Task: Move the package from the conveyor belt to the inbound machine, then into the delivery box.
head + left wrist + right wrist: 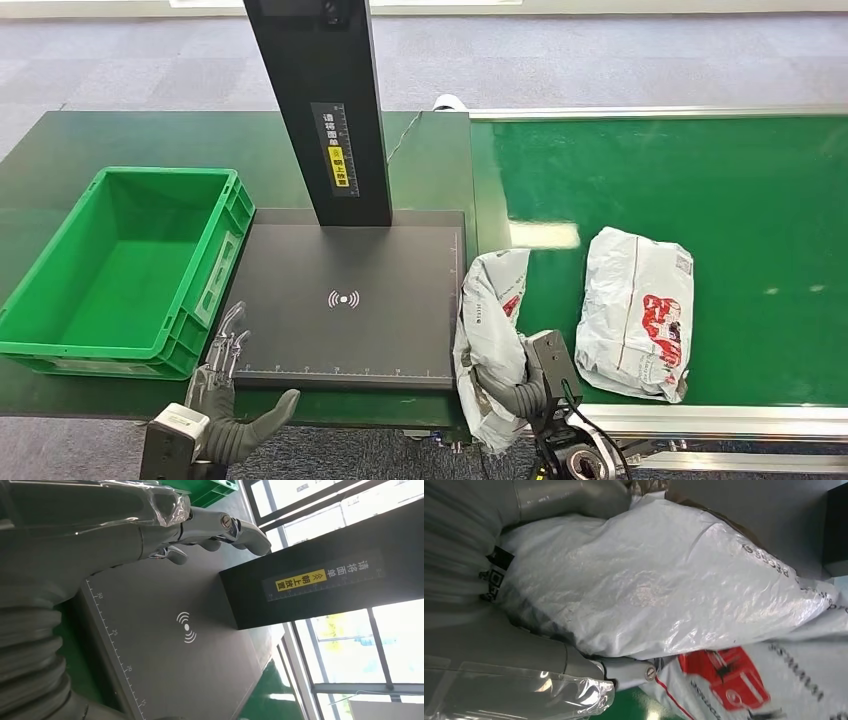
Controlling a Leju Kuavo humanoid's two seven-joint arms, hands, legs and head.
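Note:
Two white plastic packages with red print are in the head view. One package (637, 308) lies flat on the green conveyor belt (720, 190). The other package (490, 335) sits crumpled at the belt's left edge, beside the black inbound machine platform (350, 340). My right hand (512, 388) grips this crumpled package from the near side. In the right wrist view the thumb (569, 497) and fingers (624, 672) close around the package (649, 590). My left hand (225, 395) hovers by the platform's front left corner, fingers spread and holding nothing. The green delivery box (120, 265) stands empty on the left.
The machine's black post (320, 110) rises from the back of the platform and carries a yellow label (302, 580). The left wrist view shows my left hand (150, 525) at the platform's front left corner. The belt's metal rail (700, 415) runs along the front.

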